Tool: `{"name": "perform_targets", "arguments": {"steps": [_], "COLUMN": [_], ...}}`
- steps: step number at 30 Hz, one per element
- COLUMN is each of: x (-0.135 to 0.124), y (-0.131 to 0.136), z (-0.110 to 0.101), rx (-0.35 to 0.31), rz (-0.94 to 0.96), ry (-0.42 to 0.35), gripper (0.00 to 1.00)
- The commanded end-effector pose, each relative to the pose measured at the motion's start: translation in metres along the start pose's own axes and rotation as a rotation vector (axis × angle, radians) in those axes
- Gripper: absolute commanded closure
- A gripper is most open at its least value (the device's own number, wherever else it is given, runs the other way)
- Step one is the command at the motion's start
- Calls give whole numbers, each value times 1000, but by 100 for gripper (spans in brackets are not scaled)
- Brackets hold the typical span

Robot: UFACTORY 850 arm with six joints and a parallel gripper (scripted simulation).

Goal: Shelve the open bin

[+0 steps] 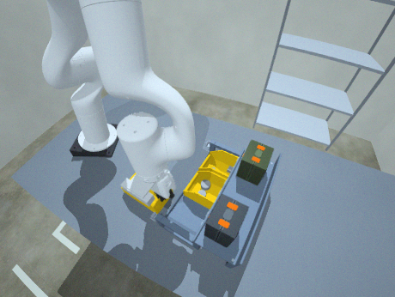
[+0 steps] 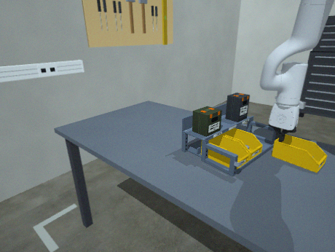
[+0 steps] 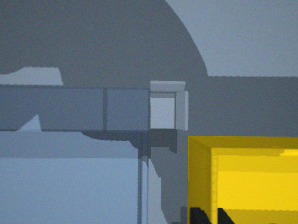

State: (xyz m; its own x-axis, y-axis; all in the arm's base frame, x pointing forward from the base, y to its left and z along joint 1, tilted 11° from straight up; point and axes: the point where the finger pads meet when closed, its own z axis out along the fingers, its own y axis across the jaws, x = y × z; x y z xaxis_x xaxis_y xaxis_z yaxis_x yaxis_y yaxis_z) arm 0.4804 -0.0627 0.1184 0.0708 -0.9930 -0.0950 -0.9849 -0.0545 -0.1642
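Observation:
The open yellow bin (image 1: 159, 205) (image 2: 296, 153) (image 3: 255, 190) stands upright on the table beside the shelf (image 1: 186, 216) (image 2: 233, 165) (image 3: 125, 110). Its low open front faces away from the shelf. My gripper (image 1: 164, 196) (image 2: 282, 136) (image 3: 215, 216) points down at the bin's tall back wall and is shut on it, one finger inside and one outside. The bin's parts are mostly hidden. Two yellow bins, one far (image 1: 225, 160) and one nearer (image 1: 197, 184), sit side by side on the shelf; the nearer holds grey parts. The gap is beside it, at the shelf end near the held bin.
A green box (image 1: 257, 165) (image 2: 205, 123) and a black box (image 1: 227, 221) (image 2: 237, 109) stand on the board above the shelf. The shelf's raised front lip and end frame lie close to the held bin. The robot base (image 1: 92, 146) stands at the table's far left.

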Motion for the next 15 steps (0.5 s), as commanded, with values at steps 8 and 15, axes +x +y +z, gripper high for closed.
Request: {"name": "perform_targets", "arguments": {"steps": [8,15], "x": [0,0], "y": [-1,-1], "z": [-1,-9], "rx": [2,2], "rz": [0,0], "ry": [0,0], "gripper": [100,100]}}
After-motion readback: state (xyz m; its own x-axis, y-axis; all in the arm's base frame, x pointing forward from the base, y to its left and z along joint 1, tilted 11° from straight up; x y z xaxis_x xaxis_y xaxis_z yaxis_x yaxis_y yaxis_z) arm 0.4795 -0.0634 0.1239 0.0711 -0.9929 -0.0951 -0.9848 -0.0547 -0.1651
